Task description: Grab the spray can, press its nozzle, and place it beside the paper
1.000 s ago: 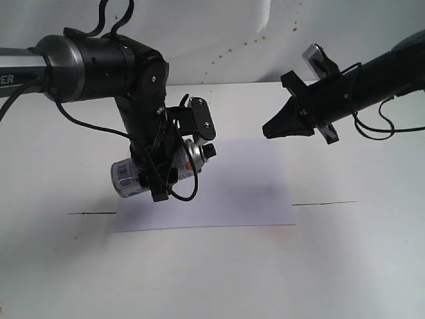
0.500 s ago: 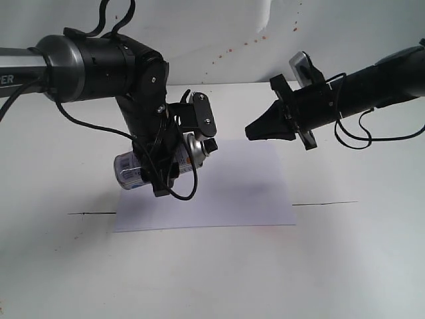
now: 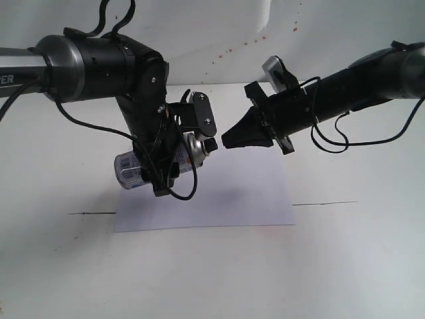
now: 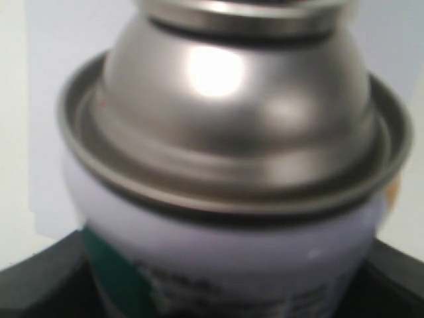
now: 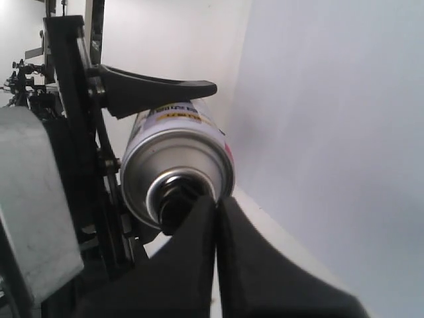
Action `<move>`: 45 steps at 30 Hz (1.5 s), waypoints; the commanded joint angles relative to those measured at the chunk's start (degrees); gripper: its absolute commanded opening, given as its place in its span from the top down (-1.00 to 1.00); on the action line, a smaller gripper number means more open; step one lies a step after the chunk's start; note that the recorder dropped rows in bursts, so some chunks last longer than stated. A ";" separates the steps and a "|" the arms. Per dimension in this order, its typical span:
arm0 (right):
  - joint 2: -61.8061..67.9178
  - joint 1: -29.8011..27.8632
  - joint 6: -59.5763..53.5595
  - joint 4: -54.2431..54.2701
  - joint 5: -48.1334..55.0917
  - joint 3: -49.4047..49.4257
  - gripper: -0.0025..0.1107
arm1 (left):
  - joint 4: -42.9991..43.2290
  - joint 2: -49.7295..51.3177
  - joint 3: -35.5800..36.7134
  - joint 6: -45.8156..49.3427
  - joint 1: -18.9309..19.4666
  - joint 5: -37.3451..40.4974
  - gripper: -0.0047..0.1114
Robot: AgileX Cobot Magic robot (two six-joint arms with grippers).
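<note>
A: Item 1, spray can (image 3: 128,171). Location?
B: Hanging in mid-air over the left part of the paper (image 3: 242,189), as the exterior cam is showing it. Lying nearly horiz.: base pointing left, nozzle (image 3: 211,147) pointing right twd the other arm.

A: Item 2, left gripper (image 3: 179,154)?
B: Clamping the can round its body, one finger on each side of the label. Left wrist cam is showing only the silver dome and label, v. close.

A: Item 3, right gripper (image 3: 229,141)?
B: Jaws pressed together into one wedge, holding nothing. The tip is pointing at the nozzle, just beside it. Right wrist cam is showing the tip overlapping the black button. Actual contact: can't tell.

A: Item 4, the paper itself?
B: Lying flat on the table (image 3: 358,266), mid-scene.

A: Step in hand?
B: Pressing the nozzle, by my reading. Pickup done; press and set-down outstanding.

A: Handling notes?
B: Pushing along the can's long axis, straight into the button, not across it. The button's far narrower than the can, so an off-centre tip is prob. sliding off onto the dome. Going slow, short stroke. Left arm should be bracing rigid, since a smooth round body could be slipping back thru the fingers under an end-on push. Outlet direction: can't tell, so spray may be hitting the paper or the right cam.
</note>
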 commanded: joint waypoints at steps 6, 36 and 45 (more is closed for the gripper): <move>-0.32 1.64 -1.73 1.58 0.48 -0.42 0.96 | 0.13 -0.69 -0.72 -0.40 -0.36 -0.61 0.92; 2.20 3.33 -2.30 3.47 0.48 -0.42 0.96 | -0.28 -0.69 -0.72 -0.40 -0.36 -0.61 0.92; 2.20 3.33 -2.30 3.47 0.48 -0.42 0.96 | -0.28 -0.69 -0.72 -0.40 -0.36 -0.61 0.92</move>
